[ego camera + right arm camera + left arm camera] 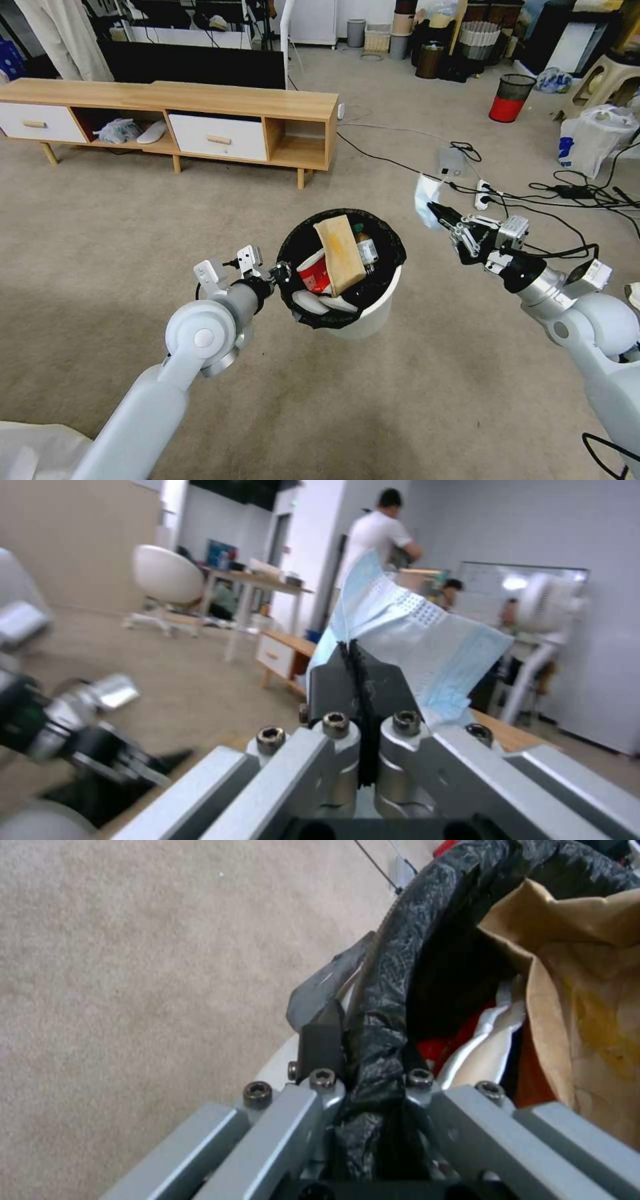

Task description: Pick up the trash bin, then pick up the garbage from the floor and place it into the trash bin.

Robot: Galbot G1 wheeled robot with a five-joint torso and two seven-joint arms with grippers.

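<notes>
A beige carpeted floor [133, 220] is seen. On it are set a long wooden cabinet [200, 113], a red-and-black mesh bin [512, 97], a white plastic bag [590, 140], and black cables [573, 193] with a white power strip [485, 195].

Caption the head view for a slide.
Left gripper clamps the bag-lined round white plastic bin's rim; right gripper holds a pale blue-white face mask beside it.
</notes>
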